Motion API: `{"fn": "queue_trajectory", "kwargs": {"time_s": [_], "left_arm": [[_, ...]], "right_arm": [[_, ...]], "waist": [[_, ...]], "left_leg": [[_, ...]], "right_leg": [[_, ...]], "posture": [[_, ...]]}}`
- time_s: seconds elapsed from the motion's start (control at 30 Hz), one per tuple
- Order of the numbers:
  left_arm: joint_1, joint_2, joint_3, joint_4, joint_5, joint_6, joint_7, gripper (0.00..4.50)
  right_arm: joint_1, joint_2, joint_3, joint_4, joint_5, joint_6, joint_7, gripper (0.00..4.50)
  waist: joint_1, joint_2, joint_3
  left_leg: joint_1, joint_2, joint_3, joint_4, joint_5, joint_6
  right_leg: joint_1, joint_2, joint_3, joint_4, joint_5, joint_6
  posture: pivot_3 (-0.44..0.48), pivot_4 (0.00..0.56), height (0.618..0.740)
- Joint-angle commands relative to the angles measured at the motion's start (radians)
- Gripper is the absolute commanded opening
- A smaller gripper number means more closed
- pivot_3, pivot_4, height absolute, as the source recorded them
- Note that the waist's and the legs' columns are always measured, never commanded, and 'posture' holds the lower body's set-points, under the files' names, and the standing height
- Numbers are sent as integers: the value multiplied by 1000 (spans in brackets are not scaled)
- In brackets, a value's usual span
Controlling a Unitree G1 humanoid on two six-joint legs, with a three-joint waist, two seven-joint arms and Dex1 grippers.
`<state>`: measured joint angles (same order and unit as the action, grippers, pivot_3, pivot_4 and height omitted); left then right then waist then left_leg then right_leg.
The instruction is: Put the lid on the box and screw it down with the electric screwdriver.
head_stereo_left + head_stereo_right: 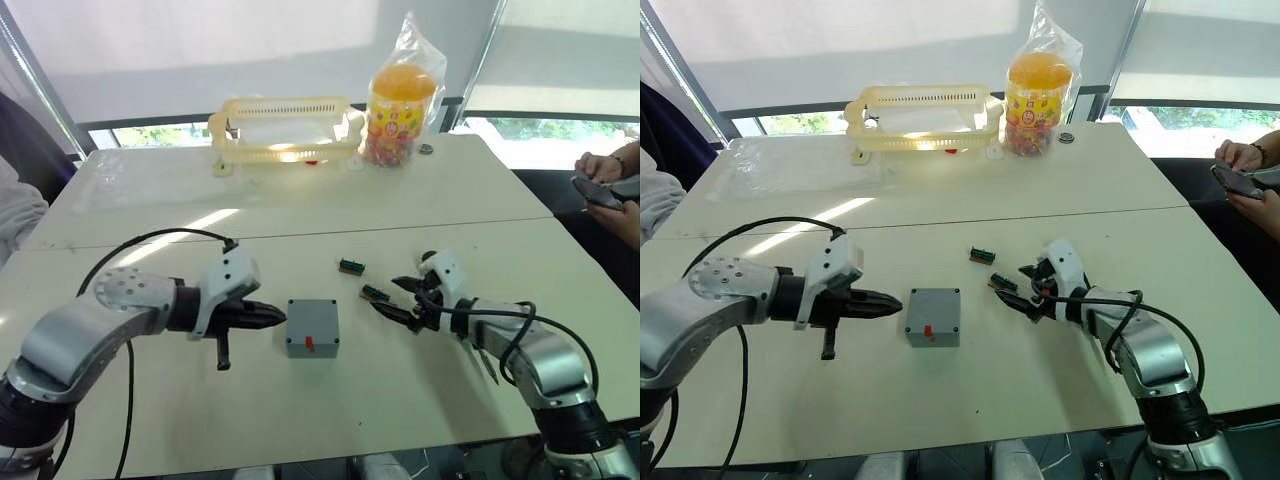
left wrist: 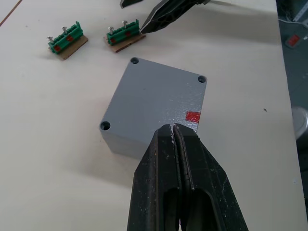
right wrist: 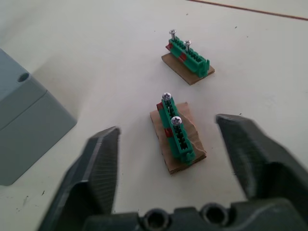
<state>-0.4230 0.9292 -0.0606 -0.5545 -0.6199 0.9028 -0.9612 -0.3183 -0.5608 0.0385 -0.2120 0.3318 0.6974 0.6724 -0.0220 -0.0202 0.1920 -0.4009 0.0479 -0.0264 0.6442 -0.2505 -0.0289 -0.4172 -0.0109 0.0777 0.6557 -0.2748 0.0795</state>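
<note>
The left tool (image 2: 174, 132) lies nearest in the left wrist view, its two black fingers pressed together with nothing between them, their tips right at the edge of the box (image 2: 154, 106) just beside the small red mark (image 2: 192, 116). From the pictures it is hard to say whether the tips touch the box or stop just short of it. The box sits on the pale worktop (image 1: 300, 400) between the two arms, its lid (image 1: 312, 315) already on top, flat and level, with screw holes showing in its corners.

On the other side of the box, the right tool (image 3: 168, 139) is spread wide open and grips nothing. It points down over a small green terminal block (image 3: 175, 135) on a brown card base, with two screw heads standing up from it. A second green block (image 3: 189, 57) of the same kind lies a little farther away, apart from the first.

At the far side of the worktop stand a pale yellow basket (image 1: 285, 130) and a jar with an orange lid (image 1: 401, 112) wrapped in a clear bag. A person's hands (image 1: 600, 170) hold a phone at the right edge.
</note>
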Motion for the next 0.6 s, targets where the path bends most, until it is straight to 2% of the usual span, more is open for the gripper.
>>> {"fn": "queue_trajectory", "kwargs": {"time_s": [0.03, 0.47, 0.53, 0.6], "left_arm": [[5, 1, 10, -20, 1, -15, 7, 0], [22, -22, -2, -21, 9, -22, 35, 0], [25, -24, -5, -18, 15, -26, 38, 0], [29, -23, -8, -17, 21, -31, 40, 0]], "right_arm": [[-29, 17, 6, 6, -13, -40, -6, 2628], [-39, 32, 18, 56, -43, -96, -4, 2628], [-39, 33, 22, 61, -48, -103, -4, 2061], [-35, 34, 23, 61, -51, -109, -3, 1260]], "waist": [[0, 0, 0], [2, 0, 0], [1, 0, 0], [1, 0, 0]], "left_leg": [[-1, 0, 0, 0, 0, 0], [-7, 0, 0, 2, 0, 0], [-7, 0, 0, 2, 0, 0], [-7, 0, 0, 2, 0, 0]], "right_leg": [[-1, 0, 0, 0, 0, 0], [-6, 0, 0, 0, 2, 3], [-6, 0, 0, 0, 2, 3], [-6, 0, 0, 0, 2, 3]], "posture": [[0, 150, 740], [0, 150, 740], [0, 150, 740], [0, 150, 740]]}}
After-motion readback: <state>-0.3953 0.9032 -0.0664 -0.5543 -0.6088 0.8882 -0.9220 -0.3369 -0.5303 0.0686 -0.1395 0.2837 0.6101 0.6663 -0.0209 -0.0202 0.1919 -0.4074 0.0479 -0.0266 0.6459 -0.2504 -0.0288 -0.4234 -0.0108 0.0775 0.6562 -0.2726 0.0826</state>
